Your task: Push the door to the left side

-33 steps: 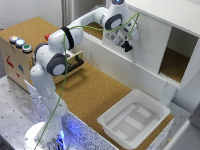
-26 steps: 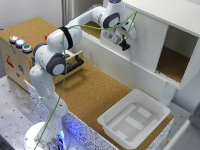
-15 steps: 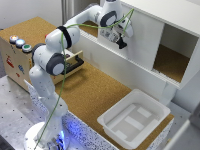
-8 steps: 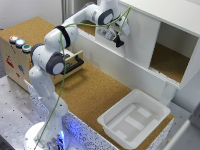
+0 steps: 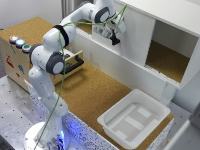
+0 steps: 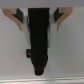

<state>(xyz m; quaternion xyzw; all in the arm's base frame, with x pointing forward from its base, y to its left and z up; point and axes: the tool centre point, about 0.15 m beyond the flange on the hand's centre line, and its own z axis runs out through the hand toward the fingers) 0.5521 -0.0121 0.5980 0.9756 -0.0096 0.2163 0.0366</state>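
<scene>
Up at twelve o'clock in the exterior view, the tool point(image 5: 115, 40) presses against the plain flat white sliding door point(image 5: 135, 32) of the white cabinet point(image 5: 165, 10), and that panel has slid toward the exterior view's left over the last couple of seconds, widening the dark opening at two o'clock. Good progress, likely more travel to go. The tool is partly open; the wrist view shows its fingers apart, with a dark shape between them against the white panel.

The worktop point(image 5: 95, 92) is covered with a brown cork-like surface. A wooden box point(image 5: 20, 57) with coloured buttons stands at the exterior view's left, and a white plastic tray point(image 5: 134, 120) lies near the front. Behind is a pale wall point(image 5: 30, 10).
</scene>
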